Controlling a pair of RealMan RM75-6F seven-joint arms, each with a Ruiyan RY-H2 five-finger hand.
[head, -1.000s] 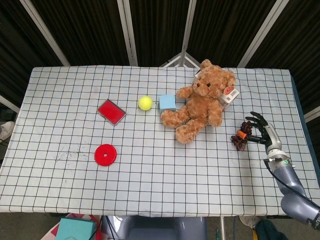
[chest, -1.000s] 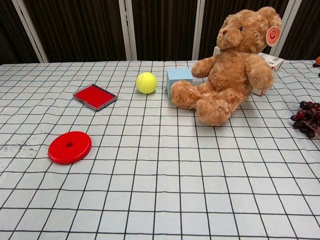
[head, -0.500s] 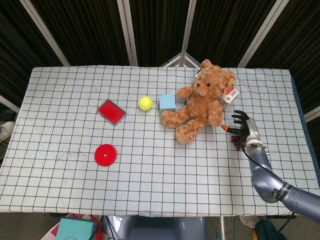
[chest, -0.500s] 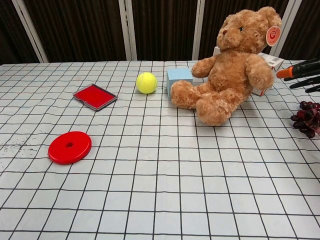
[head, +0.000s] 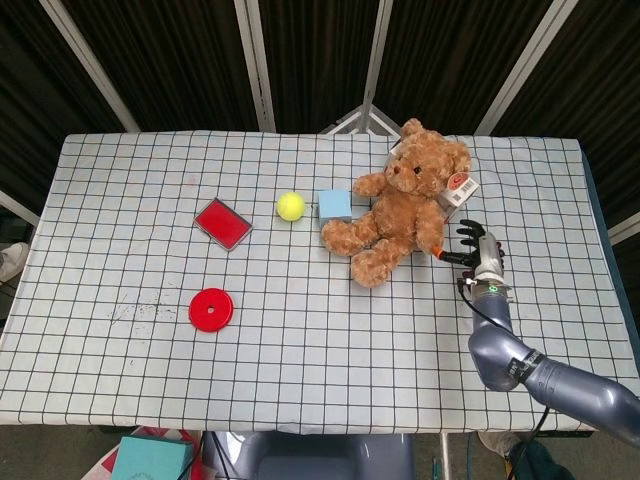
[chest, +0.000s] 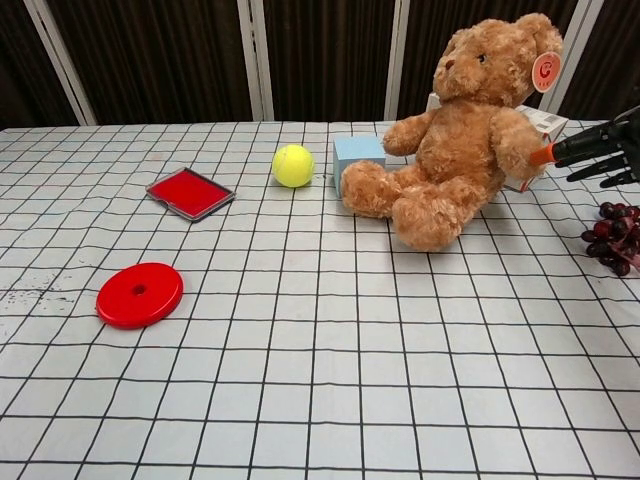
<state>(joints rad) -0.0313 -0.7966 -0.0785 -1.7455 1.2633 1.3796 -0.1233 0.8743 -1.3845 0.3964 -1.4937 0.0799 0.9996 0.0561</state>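
Our right hand (head: 480, 252) hovers just beside the teddy bear (head: 400, 205), fingers spread and holding nothing; one orange-tipped finger (chest: 543, 155) looks about to touch the bear's arm, contact unclear. Left hand isn't visible in either view.

The bear sits upright, leaning on a small carton (chest: 533, 128) behind it, one foot against the blue block (head: 334, 205).

Risks as we see them:
- The bear is soft and top-heavy, so a sideways poke likely tips it onto the block or the yellow ball (head: 290, 205).
- The grapes (chest: 615, 235) lie near our wrist, so the forearm could drag them.
- The paper tag (chest: 545, 71) could snag a finger.
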